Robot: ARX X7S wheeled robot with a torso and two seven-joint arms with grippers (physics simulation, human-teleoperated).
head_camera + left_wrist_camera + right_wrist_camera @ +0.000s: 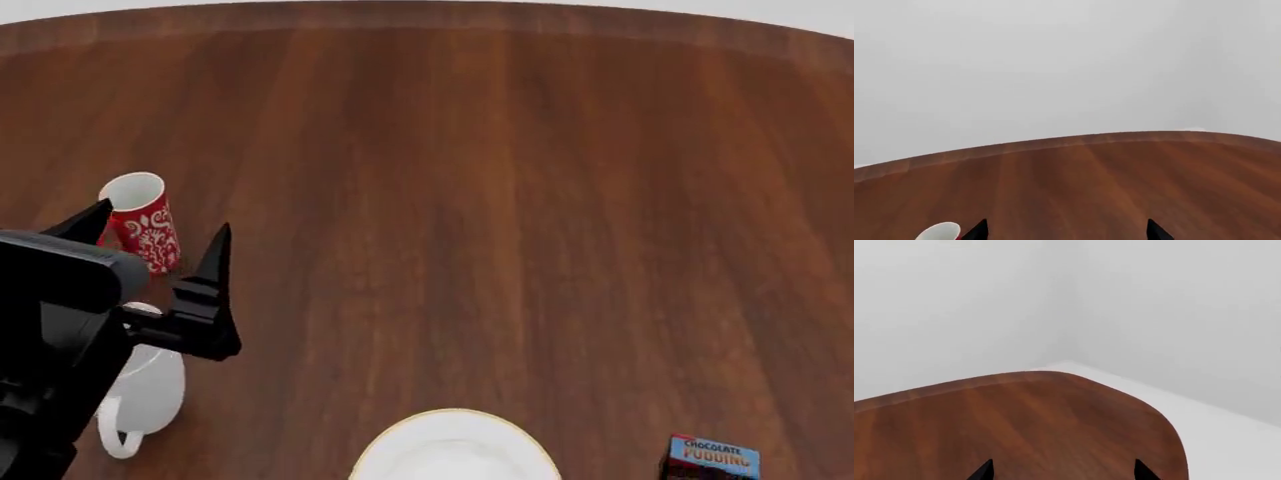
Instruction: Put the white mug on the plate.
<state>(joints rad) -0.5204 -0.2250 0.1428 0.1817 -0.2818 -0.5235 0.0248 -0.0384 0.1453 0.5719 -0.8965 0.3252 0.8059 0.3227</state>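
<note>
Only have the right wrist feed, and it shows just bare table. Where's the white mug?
Observer: In the head view, the white mug stands on the table at the robot's left, partly hidden behind the left arm.
Operator: Plate?
Observer: The plate is near the robot, about centre, cut off by the frame edge. It is apart from the mug, and nothing sits on its visible part.
Operator: Left tool holding anything?
Observer: No. The left tool is open and empty, with its tips pointing toward a red mug farther out.
</note>
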